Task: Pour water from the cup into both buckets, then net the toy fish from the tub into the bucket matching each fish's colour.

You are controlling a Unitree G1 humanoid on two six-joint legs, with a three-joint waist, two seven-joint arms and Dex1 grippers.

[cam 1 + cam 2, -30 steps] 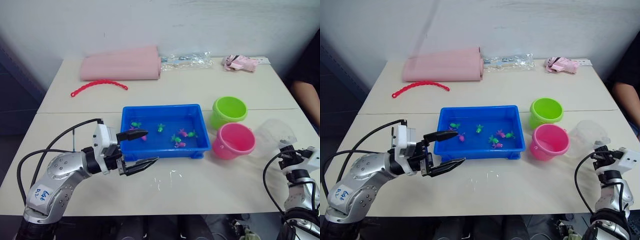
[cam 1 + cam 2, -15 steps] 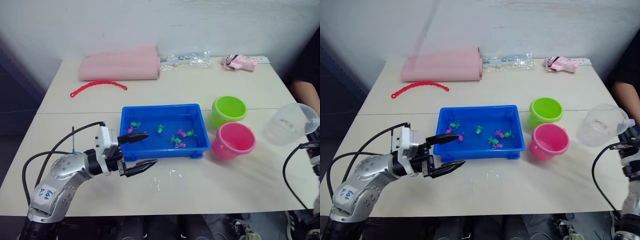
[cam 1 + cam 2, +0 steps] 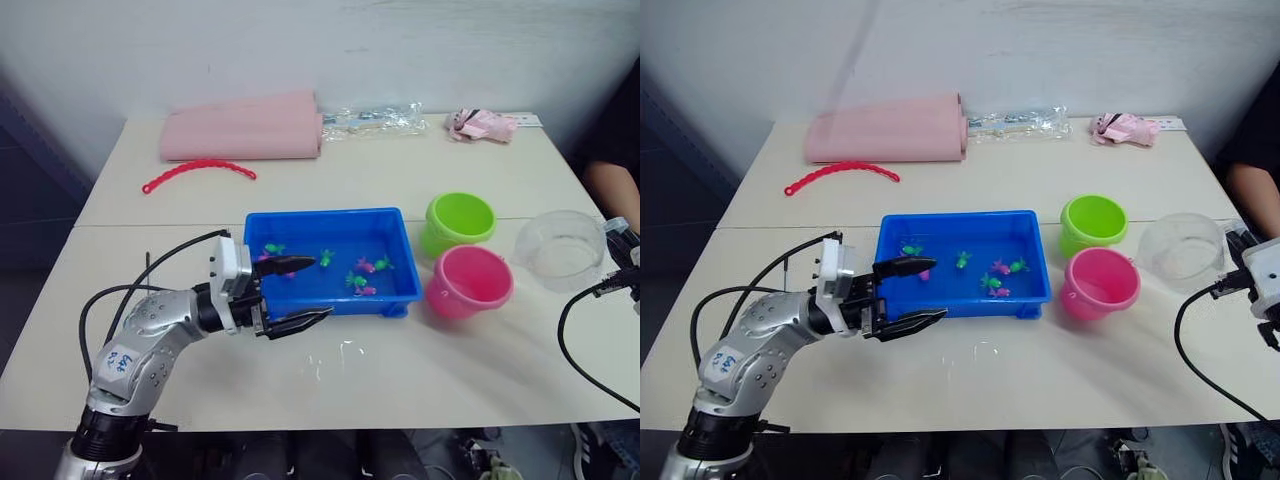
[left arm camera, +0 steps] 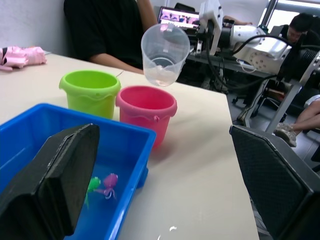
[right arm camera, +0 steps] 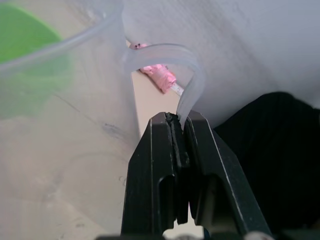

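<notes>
Two buckets are seen side by side on the table (image 3: 350, 400): the lime green bucket (image 3: 459, 222) sits farther from the robot, the pink bucket (image 3: 468, 281) nearer, the two just beside each other and just off the right end of the blue tub (image 3: 330, 262). Inside the tub, several tiny toy fish (image 3: 360, 278) are scattered, pink ones and green ones, mostly toward its right half. The clear cup (image 3: 560, 248) is held up in the air to the right of the buckets, a little water visible in its bottom in the left wrist view, its handle clamped tight between the black fingers of the right gripper (image 5: 178, 131). The cup is kept apart from both buckets, upright or nearly so. On the other side, the left gripper (image 3: 300, 292) is held at the tub's near left corner, fingers spread wide with nothing between them, one finger over the tub's rim and the other outside the front wall. At the far side of the table a pink folded cloth (image 3: 242, 130), a red beaded strip (image 3: 197, 172), a crinkled clear bag (image 3: 372, 121) and a small pink bundle (image 3: 480, 124) are laid out. A person's dark sleeve (image 3: 612, 120) is glimpsed at the right edge.
</notes>
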